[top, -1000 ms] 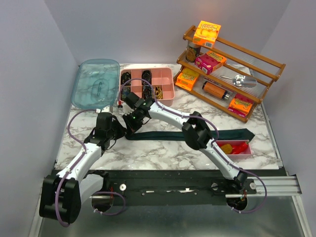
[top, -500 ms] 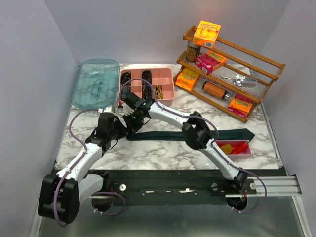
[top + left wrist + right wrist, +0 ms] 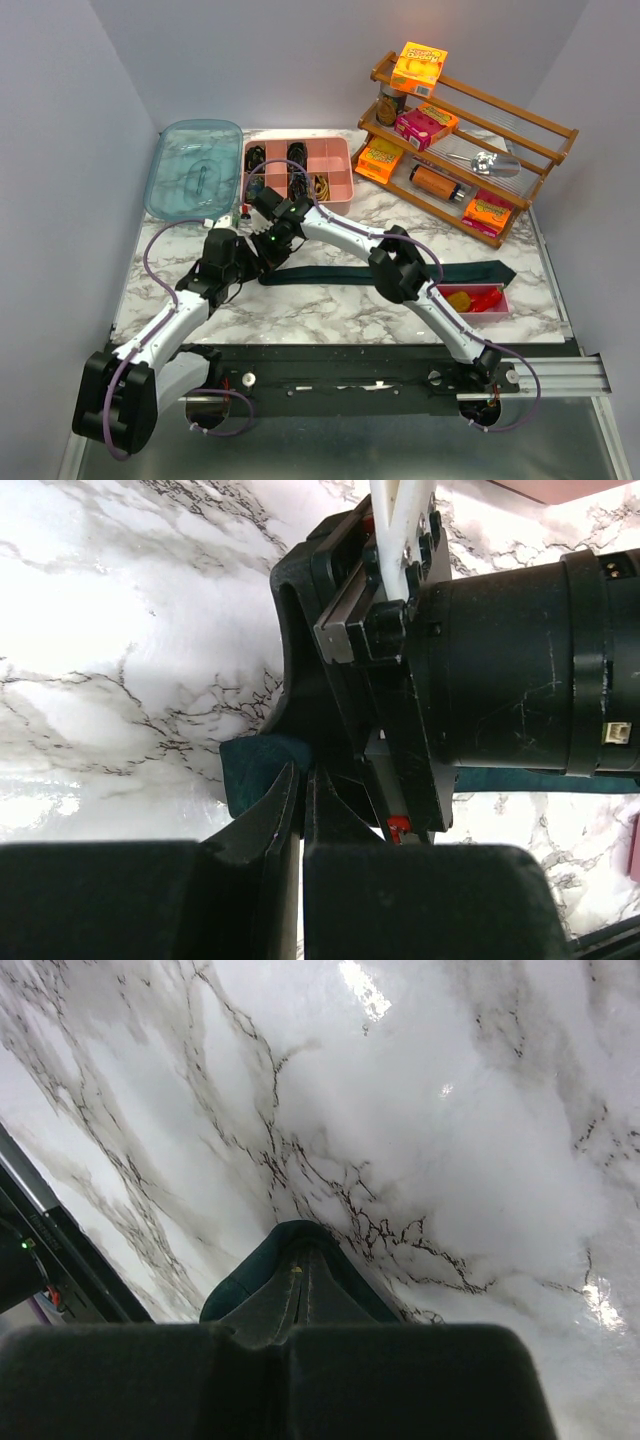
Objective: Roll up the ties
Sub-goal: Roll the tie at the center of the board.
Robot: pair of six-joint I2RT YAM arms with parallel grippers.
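Note:
A long dark teal tie (image 3: pixel 340 274) lies across the marble table, its wide pointed end (image 3: pixel 495 270) at the right. Both grippers meet at its narrow left end. My right gripper (image 3: pixel 268 252) reaches in from behind; in the right wrist view it (image 3: pixel 303 1258) is shut with the tie (image 3: pixel 232 1290) curled round its fingertips. My left gripper (image 3: pixel 248 262) comes in from the left. In the left wrist view it (image 3: pixel 303 772) is nearly shut at the tie's edge (image 3: pixel 245 770), right under the right gripper's body (image 3: pixel 390 680). Whether fabric sits between the tips is hidden.
A pink compartment tray (image 3: pixel 345 190) behind the grippers holds dark coils (image 3: pixel 297 155) and a yellow coil (image 3: pixel 320 185). A teal lid (image 3: pixel 195 168) lies at the back left. A wooden rack (image 3: pixel 520 135) of boxes stands at the back right. A small pink tray (image 3: pixel 500 305) is at the right front.
My left gripper has crept a little to the right and away from the base, closer to the right gripper. The right arm and the tie have stayed put.

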